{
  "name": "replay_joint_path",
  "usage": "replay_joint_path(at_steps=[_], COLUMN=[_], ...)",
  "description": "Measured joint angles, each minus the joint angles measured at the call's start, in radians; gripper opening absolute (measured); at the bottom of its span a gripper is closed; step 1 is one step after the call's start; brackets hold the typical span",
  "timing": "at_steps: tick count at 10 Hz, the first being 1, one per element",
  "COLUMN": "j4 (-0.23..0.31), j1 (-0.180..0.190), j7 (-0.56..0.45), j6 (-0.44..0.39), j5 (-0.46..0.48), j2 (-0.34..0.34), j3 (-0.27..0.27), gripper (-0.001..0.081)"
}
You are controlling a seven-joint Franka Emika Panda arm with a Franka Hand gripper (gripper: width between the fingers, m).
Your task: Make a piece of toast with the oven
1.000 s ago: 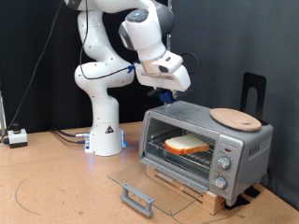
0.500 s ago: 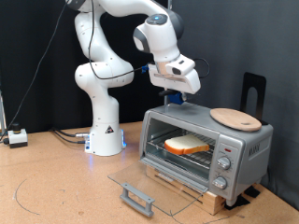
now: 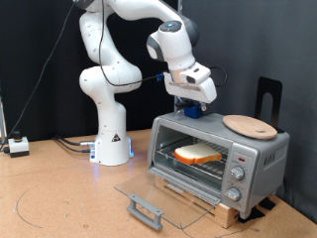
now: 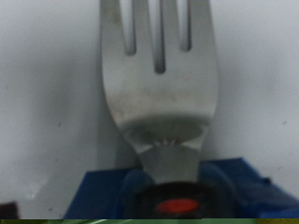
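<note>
Oven (image 3: 213, 149): set on the table (image 3: 59, 198), glass door (image 3: 158, 193) dropped open; loading step judged done, door not yet shut.

Arm: arched over the oven roof, wrist turned down.

Piece of toast (image 3: 199, 154): laid on the rack inside.

Hand (image 3: 190, 107): poised just above the roof, opening at a fork (image 4: 157, 70); careful clearance is judged necessary.

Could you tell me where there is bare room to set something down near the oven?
The tabletop between the robot base and the open door is bare. The oven top is crowded: plate and gripper above it. Toast covers only part of the rack.
</note>
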Motion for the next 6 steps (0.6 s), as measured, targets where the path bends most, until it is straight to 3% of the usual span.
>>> replay_joint_path(at_steps=[1, 4, 6], j4=[0.005, 0.029, 0.053], j1=[0.0, 0.001, -0.003], j7=[-0.011, -0.086, -0.103], j6=[0.0, -0.022, -0.098], j5=[0.016, 0.069, 0.055], j2=[-0.005, -0.061, -0.117], j3=[-0.004, -0.059, -0.118], gripper=[0.0767, 0.0807, 0.0807])
